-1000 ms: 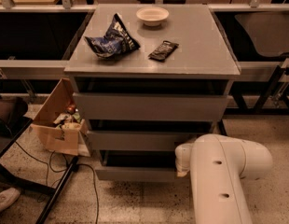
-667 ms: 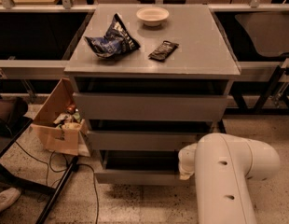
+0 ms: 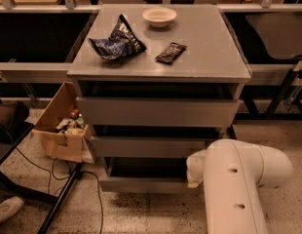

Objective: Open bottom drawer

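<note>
Looming nearest, the white arm (image 3: 238, 189) ends in the claw (image 3: 194, 172), right at the bottom drawer's (image 3: 141, 184) right end. Wide or pinched, I cannot tell. That drawer front runs leftward from the claw, with a dark gap above it. Above the claw are the middle drawer (image 3: 151, 146) and top drawer (image 3: 156, 112). Far left sits a cardboard box (image 3: 58, 140). Beyond, on the cabinet top, are a chip bag (image 3: 117, 44), dark bar (image 3: 170, 52) and bowl (image 3: 160, 16).
</note>
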`<act>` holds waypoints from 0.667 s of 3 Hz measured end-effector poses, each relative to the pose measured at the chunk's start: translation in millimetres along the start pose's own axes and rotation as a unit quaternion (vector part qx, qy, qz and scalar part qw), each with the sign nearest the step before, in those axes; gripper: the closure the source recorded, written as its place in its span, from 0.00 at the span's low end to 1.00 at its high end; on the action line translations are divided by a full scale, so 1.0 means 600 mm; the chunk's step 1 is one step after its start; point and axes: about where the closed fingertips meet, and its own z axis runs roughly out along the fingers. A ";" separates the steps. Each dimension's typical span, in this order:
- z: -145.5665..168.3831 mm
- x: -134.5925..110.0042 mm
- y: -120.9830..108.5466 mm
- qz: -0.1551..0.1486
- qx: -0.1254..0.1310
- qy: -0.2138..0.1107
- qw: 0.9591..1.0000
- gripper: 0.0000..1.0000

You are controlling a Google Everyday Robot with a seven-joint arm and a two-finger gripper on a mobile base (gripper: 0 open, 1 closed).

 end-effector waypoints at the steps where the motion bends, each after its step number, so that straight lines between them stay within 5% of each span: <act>1: 0.000 0.000 0.000 0.000 0.000 0.000 1.000 0.58; 2: 0.000 0.000 0.000 0.000 0.000 0.000 1.000 0.35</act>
